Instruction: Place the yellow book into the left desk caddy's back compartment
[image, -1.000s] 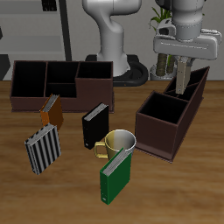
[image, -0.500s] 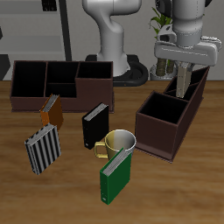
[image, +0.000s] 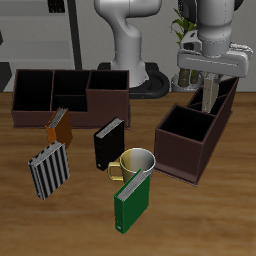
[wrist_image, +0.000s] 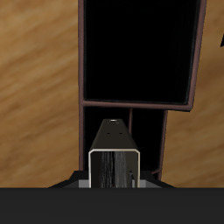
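Gripping the thin grey-tan yellow book upright between the fingers of the two-finger gripper, directly above the slope-walled back compartment of the long narrow dark-brown left desk caddy. Showing, in the wrist view, the book's pale top edge hanging over that caddy, with the large dark square bin farther along. Standing nowhere in the way between book and compartment.

Sitting well apart across the wooden table: one wider three-compartment dark-brown caddy, one small orange-and-dark book, one black-and-white striped book, one black book, one green book and one yellow-green mug behind the green book. Counting five books and two caddies altogether.
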